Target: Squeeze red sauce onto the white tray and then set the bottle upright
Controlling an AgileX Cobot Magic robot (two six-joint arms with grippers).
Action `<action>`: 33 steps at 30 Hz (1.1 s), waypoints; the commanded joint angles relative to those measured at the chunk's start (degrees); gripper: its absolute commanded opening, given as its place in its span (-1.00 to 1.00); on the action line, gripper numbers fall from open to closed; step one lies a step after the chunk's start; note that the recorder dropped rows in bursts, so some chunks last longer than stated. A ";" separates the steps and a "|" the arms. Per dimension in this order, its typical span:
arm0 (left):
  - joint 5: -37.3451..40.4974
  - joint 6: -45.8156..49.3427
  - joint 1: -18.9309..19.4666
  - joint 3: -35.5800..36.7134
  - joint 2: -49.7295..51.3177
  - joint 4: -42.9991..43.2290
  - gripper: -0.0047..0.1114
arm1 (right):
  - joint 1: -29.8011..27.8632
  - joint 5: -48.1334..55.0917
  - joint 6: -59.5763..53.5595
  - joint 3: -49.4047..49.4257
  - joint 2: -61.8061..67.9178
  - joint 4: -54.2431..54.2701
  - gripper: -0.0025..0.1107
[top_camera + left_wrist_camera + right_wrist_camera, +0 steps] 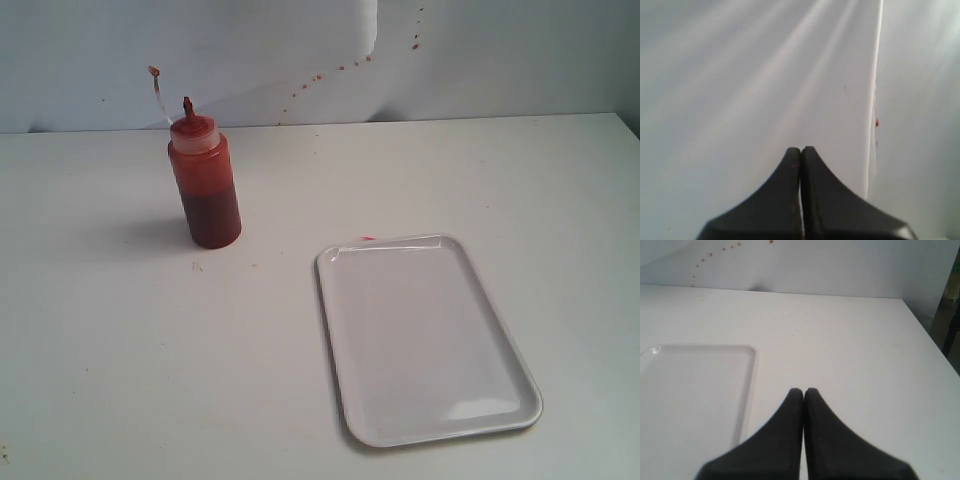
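Note:
The bottle (205, 185) stands upright at the left back of the table, translucent with red sauce (212, 218) showing through its wall. Its red-stained nozzle points up and the thin tethered tip cap hangs off to the left. The white tray (425, 335) lies flat at the right front, with no sauce visible on it; its corner (695, 385) also shows in the right wrist view. Neither gripper appears in the exterior view. My left gripper (801, 150) is shut, empty, raised high and facing the pale wall. My right gripper (803, 391) is shut, empty, beside the tray.
The white table (120, 340) spreads wide around both objects. A pale back wall (320, 60) carries a trail of small red splatters. The table's right edge (932, 347) shows in the right wrist view, with a dark gap beyond it.

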 commanded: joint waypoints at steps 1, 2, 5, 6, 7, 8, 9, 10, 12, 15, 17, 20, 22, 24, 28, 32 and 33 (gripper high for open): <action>-0.94 -0.14 -0.18 -4.52 17.37 4.90 -0.92 | 0.12 -0.08 -0.25 0.21 -0.25 0.00 -0.96; -1.06 -0.14 -0.18 -5.66 21.70 4.90 -0.92 | 0.12 -0.08 -0.25 0.21 -0.25 0.00 -0.96; -3.58 -0.14 -0.18 -8.56 33.47 4.90 -0.92 | 0.12 -0.08 -0.25 0.21 -0.25 0.00 -0.96; -4.96 -0.14 -0.18 -9.51 37.47 4.90 -0.92 | 0.12 -0.08 -0.25 0.21 -0.25 0.00 -0.96; -6.93 0.33 -0.18 -10.51 41.39 4.90 -0.92 | 0.12 -0.08 -0.25 0.21 -0.25 0.00 -0.96; -9.00 1.76 -0.18 -11.47 45.11 5.80 -0.92 | 0.12 -0.08 -0.25 0.21 -0.25 0.00 -0.96; -10.85 4.28 -0.18 -12.50 48.62 7.28 -0.92 | 0.12 -0.08 -0.25 0.21 -0.25 0.00 -0.96; -12.14 6.83 -0.18 -13.30 51.31 8.72 -0.92 | 0.12 -0.08 -0.25 0.21 -0.25 0.00 -0.96; -14.77 13.26 -0.18 -15.10 57.28 13.79 -0.92 | 0.12 -0.08 -0.25 0.21 -0.25 0.00 -0.96; -17.35 20.31 -0.18 -17.38 64.22 18.88 -0.92 | 0.12 -0.08 -0.25 0.21 -0.25 0.00 -0.96; -18.65 22.18 -0.18 -18.57 68.32 19.51 -0.92 | 0.12 -0.08 -0.25 0.21 -0.25 0.00 -0.96; -19.01 22.18 -0.18 -20.42 73.08 19.93 -0.92 | 0.12 -0.08 -0.25 0.21 -0.25 0.00 -0.96; -19.11 22.18 -0.18 -21.53 75.71 19.93 -0.92 | 0.12 -0.08 -0.25 0.21 -0.25 0.00 -0.96; -19.11 22.18 -0.18 -22.81 78.12 19.93 -0.92 | 0.12 -0.08 -0.25 0.21 -0.25 0.00 -0.96; -19.11 22.18 -0.18 -24.54 80.93 19.93 -0.92 | 0.12 -0.08 -0.25 0.21 -0.25 0.00 -0.96; -19.11 22.18 -0.18 -24.66 81.59 19.82 -0.92 | 0.12 -0.08 -0.25 0.21 -0.25 0.00 -0.96; -19.11 22.18 -0.18 -24.66 81.59 19.82 -0.92 | 0.12 -0.08 -0.25 0.21 -0.25 0.00 -0.96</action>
